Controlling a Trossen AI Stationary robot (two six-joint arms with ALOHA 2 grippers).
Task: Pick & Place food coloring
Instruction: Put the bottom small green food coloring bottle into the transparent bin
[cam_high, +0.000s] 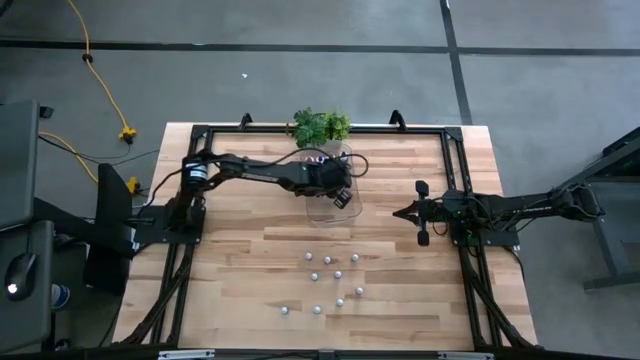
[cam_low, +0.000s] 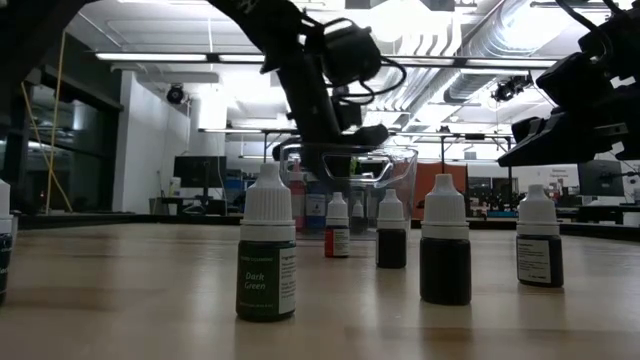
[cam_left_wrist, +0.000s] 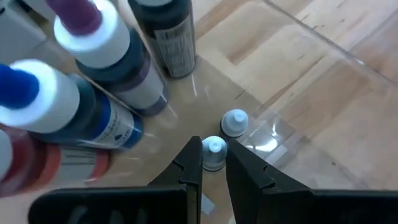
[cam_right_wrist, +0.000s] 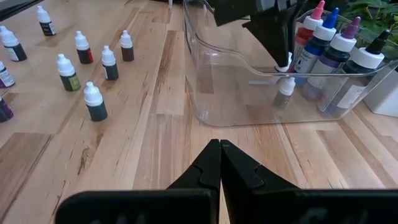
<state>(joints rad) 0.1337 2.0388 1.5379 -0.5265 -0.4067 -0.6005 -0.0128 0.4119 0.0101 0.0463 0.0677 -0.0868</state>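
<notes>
The food coloring is a set of small bottles. Several white-capped ones (cam_high: 330, 275) (cam_right_wrist: 93, 99) stand on the wooden table. Bigger ones with blue (cam_left_wrist: 56, 106), purple (cam_left_wrist: 93, 31) and pink (cam_right_wrist: 309, 28) tops stand in the far end of the clear tray (cam_right_wrist: 236, 93), with one small bottle (cam_left_wrist: 235, 122) beside them. My left gripper (cam_left_wrist: 214, 163) reaches down into the tray, shut on another small bottle (cam_left_wrist: 214, 149). My right gripper (cam_right_wrist: 219, 152) waits shut, low at the table's right side, holding nothing. My left gripper pinches the small bottle at its whitish cap (cam_left_wrist: 214, 147) between the two fingers. The fingers slant down from above into the tray. The bottle stays upright, cap up. The fingers hide its body, so I cannot tell whether it stands on the tray floor.
A green leafy plant (cam_high: 320, 126) stands just beyond the tray at the table's far edge. The tray's clear walls (cam_right_wrist: 193, 56) rise around my left gripper. Black frame rails (cam_high: 180, 260) run along the table's sides. Bare wood lies between the tray and the loose bottles.
</notes>
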